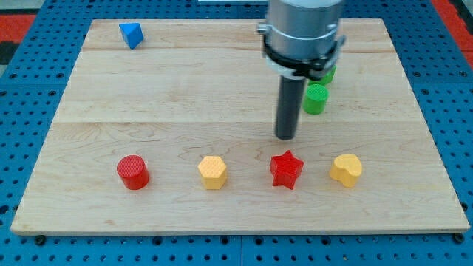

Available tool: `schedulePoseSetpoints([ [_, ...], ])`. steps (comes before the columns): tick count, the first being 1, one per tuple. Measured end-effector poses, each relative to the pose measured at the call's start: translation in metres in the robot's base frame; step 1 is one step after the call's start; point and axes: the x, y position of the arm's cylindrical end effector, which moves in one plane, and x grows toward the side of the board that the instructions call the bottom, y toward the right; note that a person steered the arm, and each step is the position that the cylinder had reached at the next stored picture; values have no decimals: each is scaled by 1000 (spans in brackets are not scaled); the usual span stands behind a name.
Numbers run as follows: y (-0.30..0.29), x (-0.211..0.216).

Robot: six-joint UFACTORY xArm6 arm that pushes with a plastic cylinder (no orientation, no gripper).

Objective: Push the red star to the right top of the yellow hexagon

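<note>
7 blocks sit on the wooden table [185, 89]. Along the view's bottom, from left to right, run a red cylinder [133, 172], the yellow hexagon [213, 172], the red star [286, 170] and a yellow heart-like block [346, 170]. A blue block [131, 34] lies at the view's top left, and a green cylinder [315, 98] stands near the rod, with another green block [328, 73] mostly hidden behind the arm.

My tip [285, 137] rests just above the red star in the view, near it but apart. The end effector is a plain rod with no jaws, so it neither opens nor closes and grips nothing.

The red star lies to the right of the yellow hexagon, level with it, not yet to its upper right. I judge this the approach step: the push has not begun. The next move likely calls for bringing my tip round to the star's lower right side, then pushing it up and slightly left, stopping short of the hexagon.
</note>
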Motion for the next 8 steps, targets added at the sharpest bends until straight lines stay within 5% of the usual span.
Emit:
schedulePoseSetpoints([
  [6,9,96],
  [7,-13,91],
  [8,-24,40],
])
